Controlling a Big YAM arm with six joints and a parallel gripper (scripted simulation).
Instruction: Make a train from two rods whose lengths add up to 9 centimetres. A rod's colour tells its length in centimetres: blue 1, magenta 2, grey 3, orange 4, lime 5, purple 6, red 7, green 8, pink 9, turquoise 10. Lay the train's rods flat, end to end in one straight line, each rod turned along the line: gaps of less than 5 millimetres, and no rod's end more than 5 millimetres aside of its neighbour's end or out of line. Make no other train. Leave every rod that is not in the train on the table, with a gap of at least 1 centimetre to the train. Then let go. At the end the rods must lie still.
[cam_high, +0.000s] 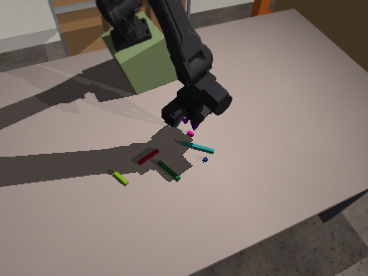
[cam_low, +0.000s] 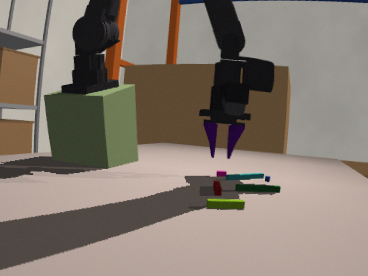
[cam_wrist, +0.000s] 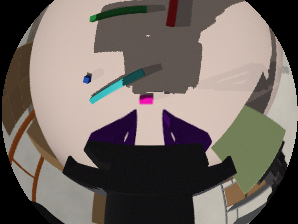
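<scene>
My gripper hangs above the table with its purple fingers partly open and nothing between them. Just below it lies a short magenta rod. A turquoise rod lies beside the magenta one. A tiny blue rod lies past the turquoise rod. A red rod, a green rod and a lime rod lie farther off, all apart from one another.
The arm stands on a green block at the back of the table. The arm's shadow covers the red and green rods. The table's front edge runs at the lower right in the top view.
</scene>
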